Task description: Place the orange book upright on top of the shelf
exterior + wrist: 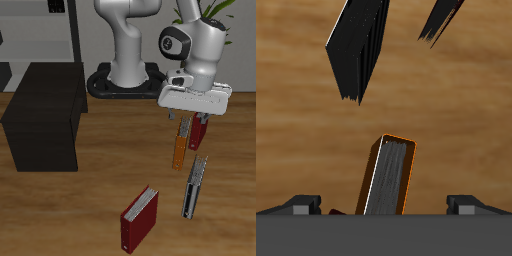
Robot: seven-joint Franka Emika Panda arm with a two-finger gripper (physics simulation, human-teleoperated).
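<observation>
The orange book (178, 150) stands upright on the table, slim, with pale page edges. My gripper (186, 122) is directly above it, at its top end, and is open. In the wrist view the book's top edge (389, 178) sits midway between my two fingertips (301, 205), which stand wide apart and do not touch it. The shelf (45, 118), a large low matte black box with a flat top, stands apart from the book across the table, farther back.
A dark red book (198, 133) stands just behind the orange one, close to my gripper. A black-and-grey book (192, 190) and another dark red book (140, 218) stand nearer the table's front edge. The robot base (125, 82) and a grey open-frame shelving unit (45, 35) are at the back.
</observation>
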